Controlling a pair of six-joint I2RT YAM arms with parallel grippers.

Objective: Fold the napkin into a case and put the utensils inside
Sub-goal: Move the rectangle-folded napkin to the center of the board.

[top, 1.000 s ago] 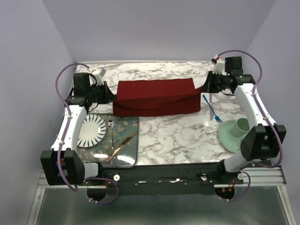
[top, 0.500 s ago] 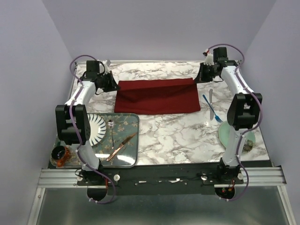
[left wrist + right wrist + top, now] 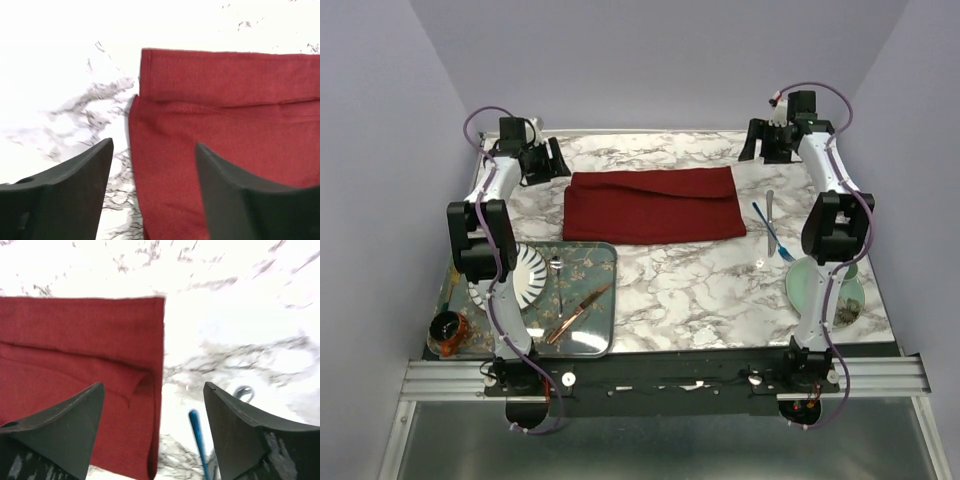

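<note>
Two slim robot arms, built from white tubular link shells (image 3: 490, 190) joined by boxy black joint housings (image 3: 470, 238). Behind each end effector a thin purple cable (image 3: 815, 86) arcs outward, then runs back along the links (the right arm's cable ends in a small red-and-white connector (image 3: 777, 98)). The black left gripper (image 3: 154, 145) and black right gripper (image 3: 153, 386) each carry two matte black wedge-shaped fingers (image 3: 65, 195), broad at the root and tapering to blunt tips. The right gripper's fingers show pale grey scuffs near their roots.
</note>
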